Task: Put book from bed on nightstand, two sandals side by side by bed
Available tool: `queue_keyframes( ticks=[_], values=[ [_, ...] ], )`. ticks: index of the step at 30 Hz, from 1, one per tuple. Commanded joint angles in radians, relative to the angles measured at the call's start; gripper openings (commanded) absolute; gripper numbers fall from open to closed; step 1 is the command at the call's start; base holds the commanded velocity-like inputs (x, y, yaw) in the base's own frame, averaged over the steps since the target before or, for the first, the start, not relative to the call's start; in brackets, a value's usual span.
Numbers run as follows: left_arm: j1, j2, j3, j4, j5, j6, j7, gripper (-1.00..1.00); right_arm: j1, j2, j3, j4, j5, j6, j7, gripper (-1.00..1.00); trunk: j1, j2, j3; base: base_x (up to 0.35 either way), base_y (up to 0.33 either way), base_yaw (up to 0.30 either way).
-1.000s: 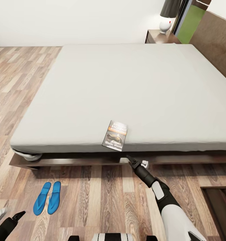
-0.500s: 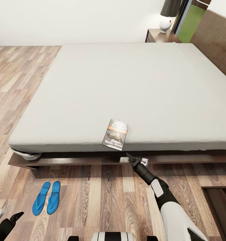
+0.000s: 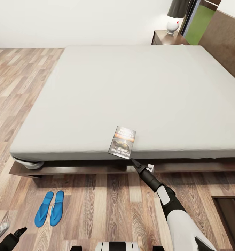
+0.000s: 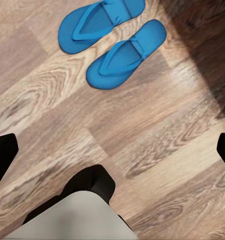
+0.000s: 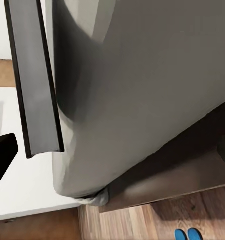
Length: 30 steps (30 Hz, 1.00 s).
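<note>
The book (image 3: 122,142) lies at the front edge of the bed's pale mattress (image 3: 131,90), its lower end slightly over the edge. My right gripper (image 3: 141,165) sits open just below and right of it, in front of the bed frame. In the right wrist view the book (image 5: 35,75) appears as a dark slab edge against the mattress (image 5: 142,75), with one black fingertip (image 5: 2,157) close beside it. The two blue sandals (image 3: 49,208) lie side by side on the floor by the bed's front left corner. My left gripper (image 3: 7,232) hangs open above the floor short of the sandals (image 4: 117,45).
A nightstand (image 3: 166,37) with a white-based lamp (image 3: 173,21) stands at the far right corner by the headboard (image 3: 221,42). A dark wooden cabinet top (image 3: 232,216) shows at the near right. Wood-plank floor (image 3: 107,202) runs along the bed's front and left.
The head view has shifted slightly. My right gripper has crept a little closer to the book's lower corner. My left gripper has dropped lower in the view.
</note>
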Motion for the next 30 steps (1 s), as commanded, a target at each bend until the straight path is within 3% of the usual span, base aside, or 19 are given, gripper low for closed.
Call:
queue_keyframes(
  ticks=[1, 13, 21, 30],
  values=[
    [0.000, 0.000, 0.000, 0.000, 0.009, 0.002, 0.009, 1.00, -0.001, 0.001, -0.006, 0.000, -0.001, 0.009, 0.004, 1.00, 0.000, 0.000, 0.000, 0.007, 0.007, 0.000],
    [0.000, 0.000, 0.000, 0.022, 0.002, -0.022, 0.009, 1.00, -0.007, 0.001, -0.002, -0.001, 0.001, 0.006, 0.085, 1.00, 0.000, 0.000, 0.000, 0.002, 0.002, 0.000],
    [0.000, 0.000, 0.000, 0.027, 0.002, -0.024, 0.009, 1.00, -0.007, 0.001, -0.001, -0.001, 0.002, 0.006, 0.087, 1.00, 0.000, 0.000, 0.000, 0.000, 0.018, 0.000],
    [0.000, 0.000, 0.000, 0.036, 0.002, -0.025, 0.009, 1.00, -0.009, 0.001, 0.000, -0.001, 0.003, 0.006, 0.086, 1.00, 0.000, 0.000, 0.000, 0.000, 0.198, 0.000]
  ],
)
